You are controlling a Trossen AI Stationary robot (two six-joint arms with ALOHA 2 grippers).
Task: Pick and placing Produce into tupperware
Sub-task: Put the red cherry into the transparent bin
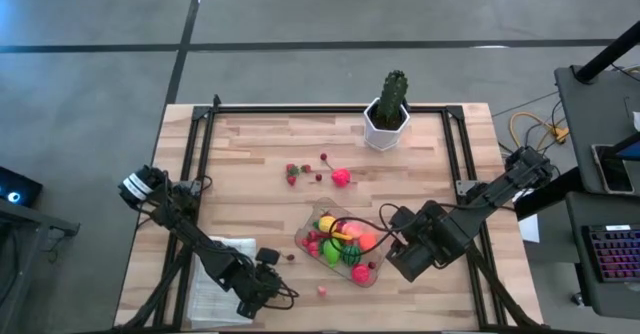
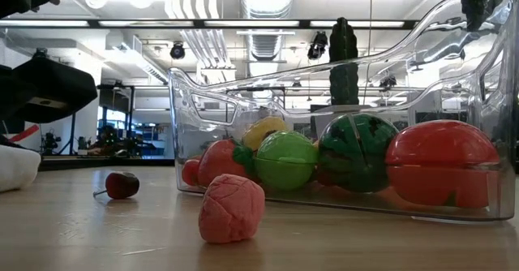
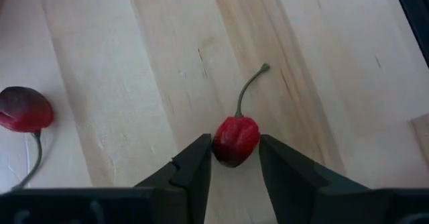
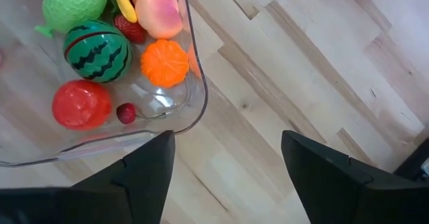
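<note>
Between the two dark fingers of the left gripper [image 3: 234,158], low at the table's front edge just beside the white folded cloth [image 1: 215,279], sits a small red cherry with a green stem [image 3: 236,140], the pads close to its sides but not yet clamped on it. Near it lies a second red cherry [image 3: 25,109] on the pale wooden table [image 3: 322,63]. Further right, the clear rectangular plastic tupperware [image 1: 372,271] holds a striped green melon ball [image 4: 97,50], orange [image 4: 165,63], red, green and yellow pieces, with the right gripper [image 4: 228,167] just beside its end, fingers apart and empty.
</note>
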